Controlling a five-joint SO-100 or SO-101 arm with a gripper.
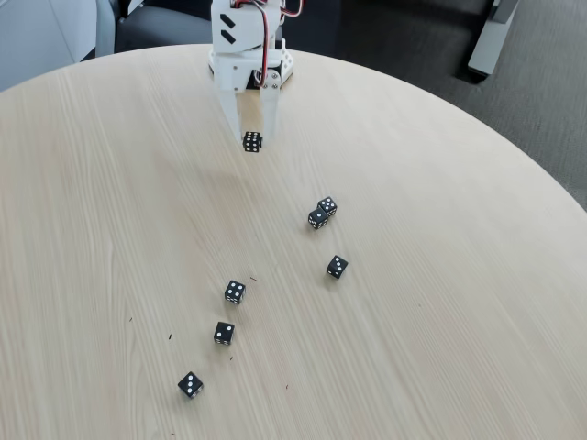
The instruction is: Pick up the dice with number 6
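Nearest the lens, at the bottom of the fixed view, runs the pale wooden table (pixel 101 229), round-edged and by far the largest thing in frame, with dark floor beyond its rim at upper right. Next in size is the white arm (pixel 246 41), coming down from the top centre, its gripper (pixel 252 139) pointing at the tabletop. Between the fingertips sits the dice with number 6 (pixel 252 141), a black cube whose visible face shows two rows of three pips; the fingers are pinched on its sides, and it looks lifted a little off the wood, though its height cannot be fixed from this angle. Smaller still are the loose black dice (pixel 235 291) left on the table: a touching pair right of centre, one just below them, and three trailing toward the lower left. By my reading, the pick is essentially done: the right die is gripped, and only a clear, steady raise remains.
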